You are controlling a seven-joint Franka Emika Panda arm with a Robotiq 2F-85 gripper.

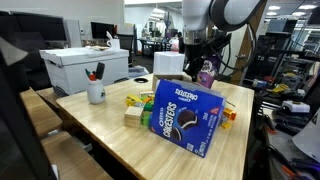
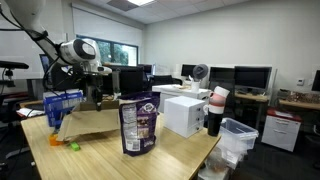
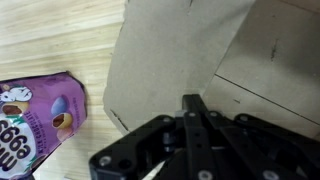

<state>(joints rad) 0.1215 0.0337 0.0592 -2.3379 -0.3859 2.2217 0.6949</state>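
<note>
Black tool (image 3: 190, 102) right up against the wrist lens, fingers pressed together, nothing pinched between them. Beneath it, an open brown cardboard box (image 3: 170, 45) on the wooden surface (image 3: 50, 35). Whether the tips touch it, I cannot tell. Off to the side, a purple snack bag (image 3: 35, 120), near the cardboard's edge with bare wood between. In an exterior view that bag (image 1: 207, 75) stands upright, just beside the tool, at the far side of the surface. Up front there, a blue Oreo Cakesters box (image 1: 185, 118) stands tilted, a white mug (image 1: 96, 92) holding pens well apart from it, a white box (image 1: 168, 63) behind.
</note>
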